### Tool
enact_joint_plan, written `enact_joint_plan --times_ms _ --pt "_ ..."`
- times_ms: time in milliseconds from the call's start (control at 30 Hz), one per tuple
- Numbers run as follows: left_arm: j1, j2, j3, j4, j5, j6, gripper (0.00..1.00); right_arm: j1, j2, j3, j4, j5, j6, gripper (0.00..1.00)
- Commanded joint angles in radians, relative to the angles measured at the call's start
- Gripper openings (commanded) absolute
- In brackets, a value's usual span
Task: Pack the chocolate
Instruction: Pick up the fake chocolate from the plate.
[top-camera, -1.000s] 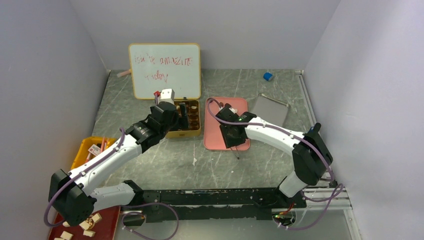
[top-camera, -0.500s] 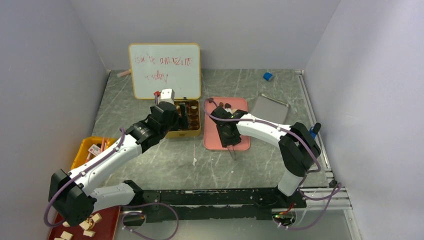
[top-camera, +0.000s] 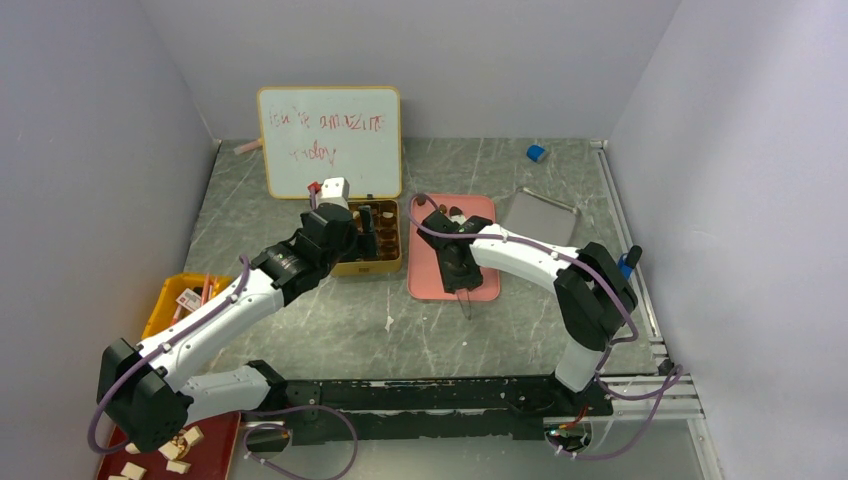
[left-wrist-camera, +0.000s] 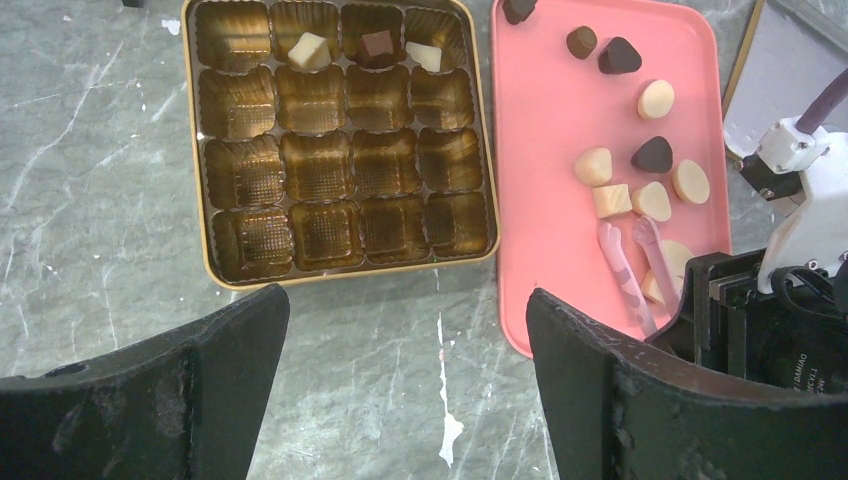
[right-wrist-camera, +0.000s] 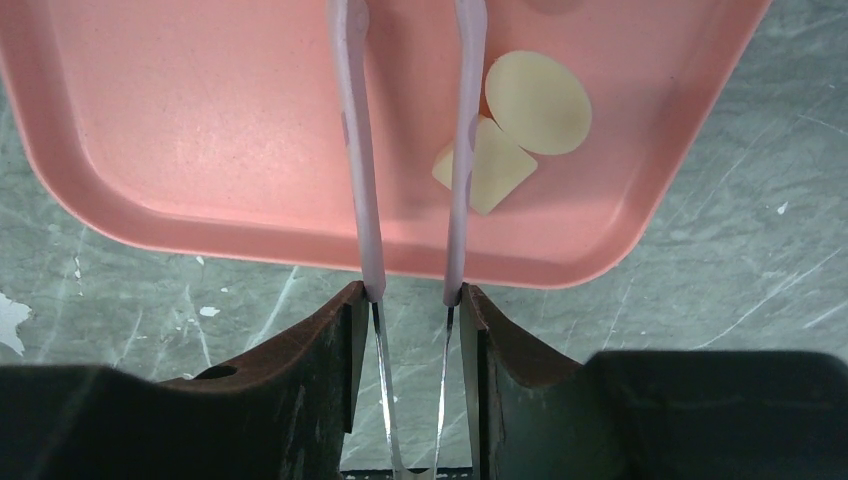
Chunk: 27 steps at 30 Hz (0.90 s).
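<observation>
On the tray (left-wrist-camera: 540, 150), right of the box (left-wrist-camera: 330, 165), lie loose chocolates (left-wrist-camera: 652, 155): small, probably light, smooth and easily marred, best pinched across their sides. Right gripper (right-wrist-camera: 412, 300) clamps tweezers (right-wrist-camera: 362, 150), tips apart over the tray; left gripper (left-wrist-camera: 400, 320) hangs wide, empty.

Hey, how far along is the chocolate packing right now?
Done: three pieces sit in the top row of the gold box; its other thirteen cups are empty. In hand: the right gripper holds tweezers over the pink tray, with nothing visible between their tips; the left gripper hangs open above. Left: about ten loose chocolates on the tray.
</observation>
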Motion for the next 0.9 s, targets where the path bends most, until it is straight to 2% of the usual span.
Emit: enact_joint_plan --times_ms 0,867 --pt "-0.003 -0.010 0.024 0.026 0.002 0.012 0.93 -0.002 -0.026 0.018 -0.029 0.030 0.031 0.41" --pt "-0.002 0.000 0.045 0.018 -0.019 0.024 0.93 -0.068 0.121 0.147 0.022 0.016 -0.066 0.42"
